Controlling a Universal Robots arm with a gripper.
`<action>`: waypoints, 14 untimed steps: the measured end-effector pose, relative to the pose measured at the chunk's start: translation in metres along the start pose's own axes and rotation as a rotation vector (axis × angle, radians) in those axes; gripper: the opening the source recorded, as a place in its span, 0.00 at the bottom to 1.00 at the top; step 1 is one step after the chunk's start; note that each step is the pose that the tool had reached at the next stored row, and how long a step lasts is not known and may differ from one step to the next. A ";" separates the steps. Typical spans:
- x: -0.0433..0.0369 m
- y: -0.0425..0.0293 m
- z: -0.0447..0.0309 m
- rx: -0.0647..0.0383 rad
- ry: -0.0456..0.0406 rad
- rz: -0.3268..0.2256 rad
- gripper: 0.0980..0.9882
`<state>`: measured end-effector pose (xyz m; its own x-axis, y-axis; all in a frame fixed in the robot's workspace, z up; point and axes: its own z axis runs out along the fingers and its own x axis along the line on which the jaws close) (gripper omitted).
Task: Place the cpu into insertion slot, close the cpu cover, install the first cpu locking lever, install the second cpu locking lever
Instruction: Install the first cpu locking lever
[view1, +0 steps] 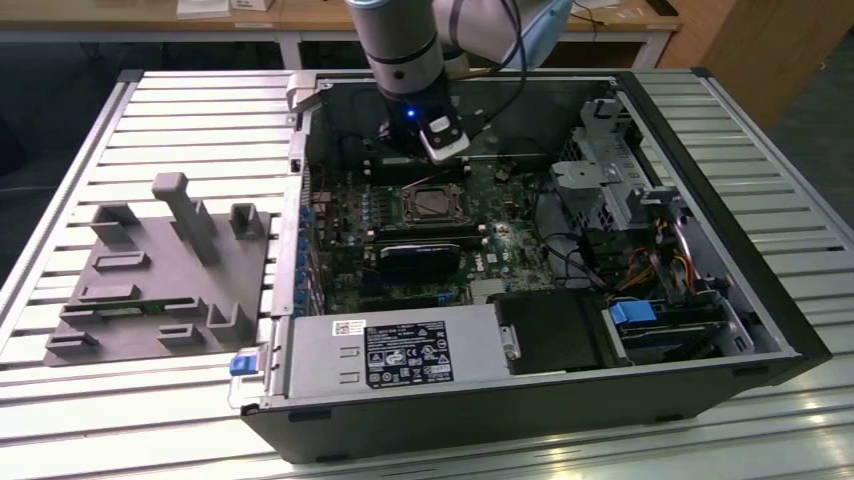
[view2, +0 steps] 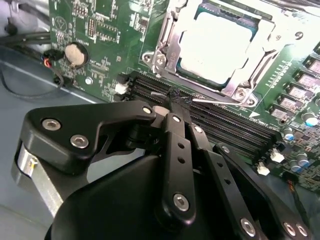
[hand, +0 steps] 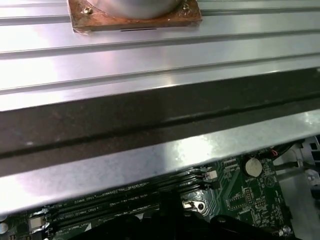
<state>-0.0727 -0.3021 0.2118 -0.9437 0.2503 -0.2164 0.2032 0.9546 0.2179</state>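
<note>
The cpu (view2: 220, 45) lies flat in the insertion slot (view1: 430, 203), its silver-grey top showing through the window of the cpu cover (view2: 167, 47), which is down over it. A thin wire locking lever (view2: 220, 103) runs along the socket's edge beside the memory slots. My gripper (view2: 174, 100) hangs inside the case just behind the socket (view1: 441, 150). Its black fingers (view2: 176, 145) are shut, with the tips resting on the lever's free end. Whether the lever is pinched between them I cannot tell.
Black memory slots (view2: 220, 120) run under the fingertips, and a coin battery (view2: 75, 54) sits nearby. The case holds a power supply (view1: 387, 355), a black cooler (view1: 420, 255) and a drive cage (view1: 614, 170). A grey fixture (view1: 160, 270) stands on the exterior view's left.
</note>
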 end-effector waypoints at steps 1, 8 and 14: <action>0.0008 -0.0002 0.0001 0.002 -0.0021 0.006 0.00; 0.0057 -0.0008 0.0015 0.015 -0.0173 0.065 0.00; 0.0088 0.0015 0.0034 0.022 -0.0248 0.097 0.00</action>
<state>-0.0798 -0.2979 0.2070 -0.9125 0.3457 -0.2188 0.2996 0.9288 0.2183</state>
